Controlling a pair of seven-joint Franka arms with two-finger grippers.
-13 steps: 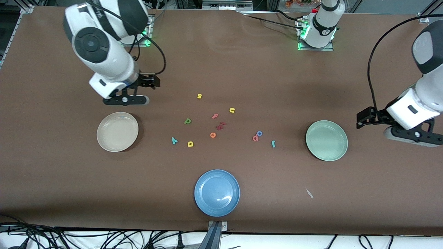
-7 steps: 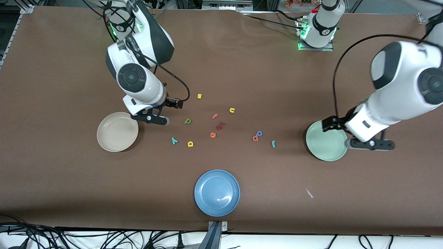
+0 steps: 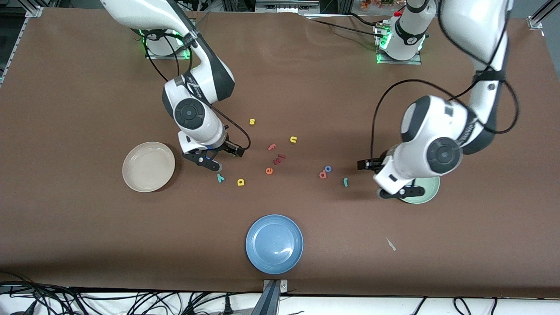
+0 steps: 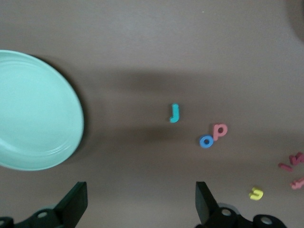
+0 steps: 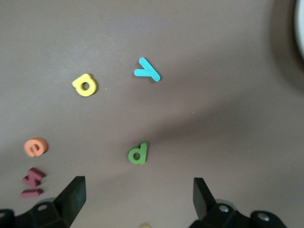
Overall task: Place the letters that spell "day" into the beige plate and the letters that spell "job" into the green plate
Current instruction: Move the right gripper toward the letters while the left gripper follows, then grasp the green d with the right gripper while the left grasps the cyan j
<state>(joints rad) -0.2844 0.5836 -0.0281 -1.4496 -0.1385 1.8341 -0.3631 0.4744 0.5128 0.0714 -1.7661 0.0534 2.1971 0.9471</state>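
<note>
Front view, going from nine o'clock across to three: the beige plate point(image 3: 148, 166) is lying bare toward my right arm's end of the table, and my right gripper point(image 3: 209, 161) is now hanging at its three o'clock, having swung down from up near its base in the last second. Its fingers are standing wide apart, holding nothing. Right wrist view is showing the green "d" point(image 5: 138, 153) between the fingertips' line and the teal "y" point(image 5: 147, 69) and yellow "a" point(image 5: 85, 85), so I judge the "d" is my first pick.

Toward the middle, the blue plate point(image 3: 274, 243) is sitting at six o'clock, nearest the camera, unused.

Farther along, the salmon "b" point(image 3: 323, 175) and blue "o" point(image 3: 328, 168) are touching, the teal "j" point(image 3: 345, 182) just beside them. My left gripper point(image 3: 401, 192) has come in over the green plate point(image 3: 426, 192), spread open and empty. Both arms are closing on their letters; no letter is placed yet.
</note>
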